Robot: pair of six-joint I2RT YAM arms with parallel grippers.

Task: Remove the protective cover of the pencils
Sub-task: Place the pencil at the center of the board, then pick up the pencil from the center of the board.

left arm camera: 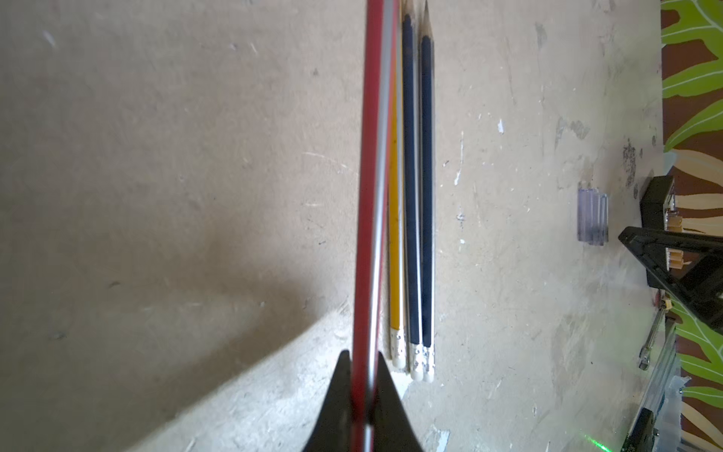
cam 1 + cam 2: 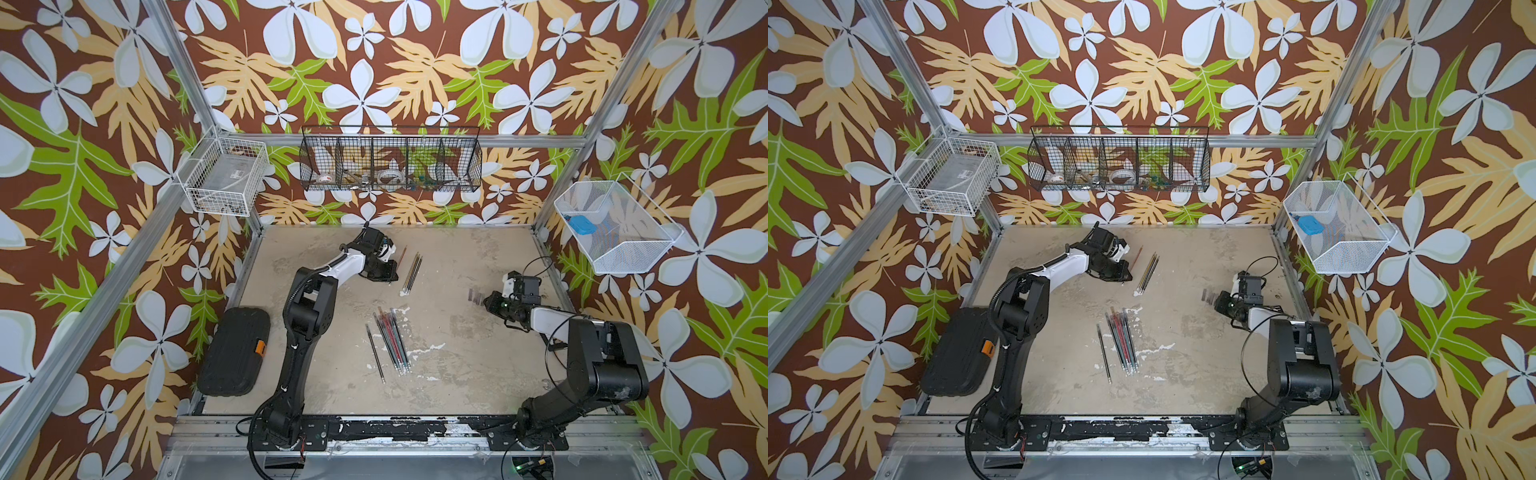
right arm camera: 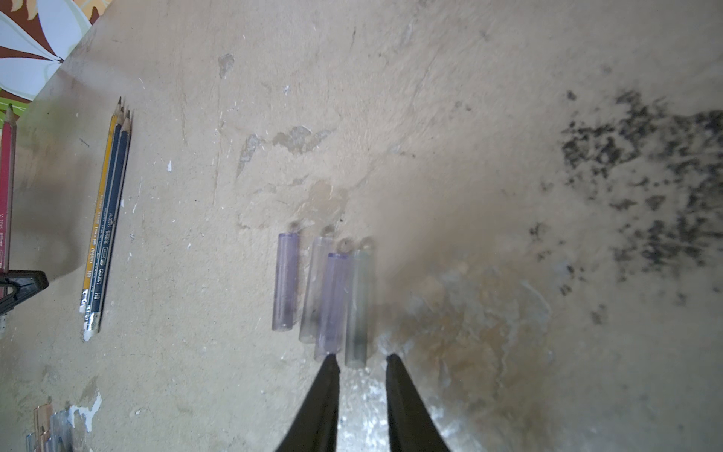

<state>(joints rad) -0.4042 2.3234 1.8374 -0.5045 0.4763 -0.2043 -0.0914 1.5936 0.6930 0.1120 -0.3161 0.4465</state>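
Left fingers (image 1: 338, 395) are clamped on a red pencil (image 1: 369, 156), its long axis toward the back wall, tip away. Right fingers (image 3: 324, 391) are apart, at the ends of four clear caps (image 3: 332, 297) lying parallel on the worktop (image 3: 469, 117).

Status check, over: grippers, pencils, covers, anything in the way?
Left gripper shut on red pencil, tip bare. Right gripper open at four loose covers on table. Three bare pencils beside left; centre bunch looks capped. Nothing blocking.
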